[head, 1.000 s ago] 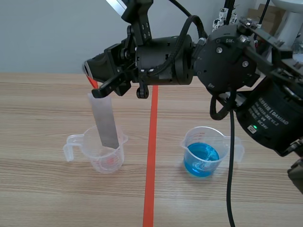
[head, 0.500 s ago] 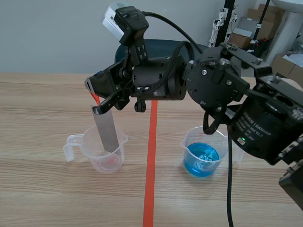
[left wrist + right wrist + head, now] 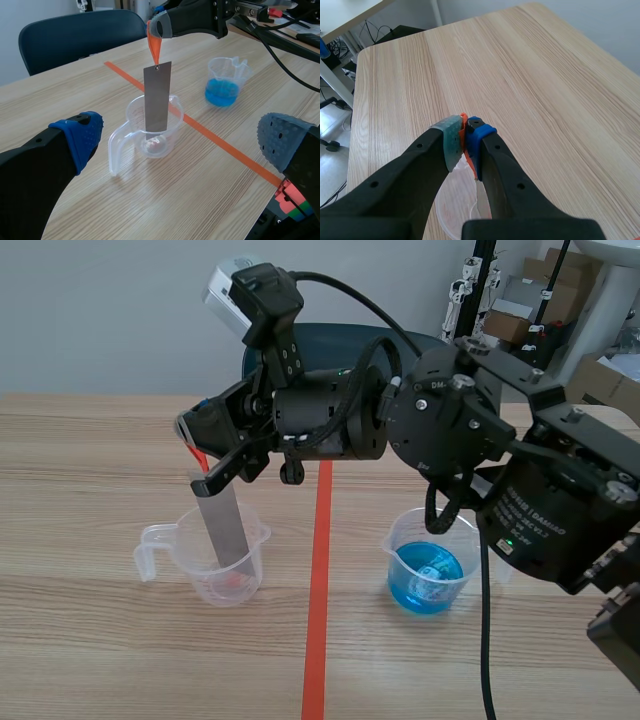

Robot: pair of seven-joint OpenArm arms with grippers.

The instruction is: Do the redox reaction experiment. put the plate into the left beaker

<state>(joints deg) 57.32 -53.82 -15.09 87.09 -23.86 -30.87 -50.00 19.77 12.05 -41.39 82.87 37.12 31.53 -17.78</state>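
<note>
Centrally, the right gripper, reaching in from the 3 o'clock side of the scene view, is pinching an orange tag between its closed pads. The tag is passing through a small hole at the upper end of the plate, a narrow grey metal strip. The plate is hanging nearly upright, its top leaning slightly toward 11 o'clock. Its lower end is sitting inside the left beaker, below the rim. Whether it is touching the bottom cannot be told. The left beaker is clear, showing a faint reddish trace at its base, and its handle is pointing toward 9 o'clock.

At 3 o'clock of it, across the orange tape line, the right beaker is standing with blue liquid in it. Both beakers are resting on the wooden table.

The left gripper is being held wide open, its fingers apart and gripping nothing. The left beaker and plate are standing just ahead of it, at 12 o'clock. A blue chair is standing beyond the table's far edge.
</note>
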